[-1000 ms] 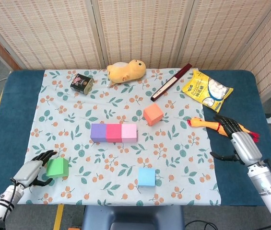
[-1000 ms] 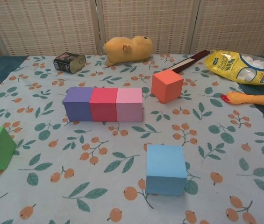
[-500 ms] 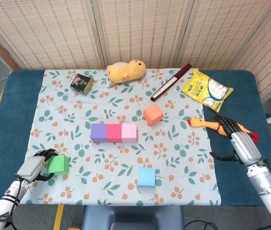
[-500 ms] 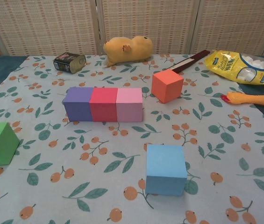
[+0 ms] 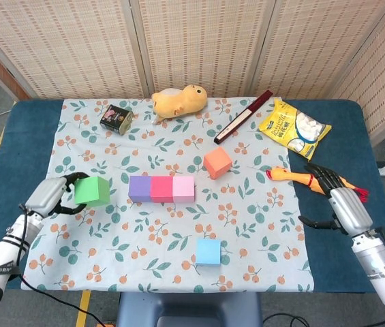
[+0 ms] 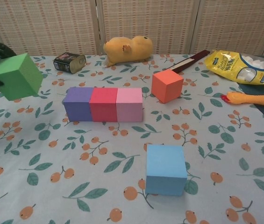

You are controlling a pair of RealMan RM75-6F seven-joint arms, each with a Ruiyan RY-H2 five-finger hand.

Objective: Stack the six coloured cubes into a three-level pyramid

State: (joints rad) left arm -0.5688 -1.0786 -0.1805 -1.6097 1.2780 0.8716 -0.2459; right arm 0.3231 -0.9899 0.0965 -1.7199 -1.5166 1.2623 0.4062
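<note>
Left hand (image 5: 50, 195) grips the green foam cube (image 5: 92, 191), lifted off the floral-cloth surface (image 5: 247, 231), left of the purple-red-pink cube row (image 5: 161, 189). Orange cube (image 5: 217, 163) and blue cube (image 5: 208, 251) sit apart. Right hand (image 5: 335, 197) empty, fingers spread.

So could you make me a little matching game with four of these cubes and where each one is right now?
Things:
1. green cube
2. pink cube
3. orange cube
4. blue cube

Places:
A. alone, nearest the table's front edge
B. right end of the row of three
C. held off the cloth by the left robot hand
D. alone, just behind the row

Pairs: 1-C, 2-B, 3-D, 4-A
</note>
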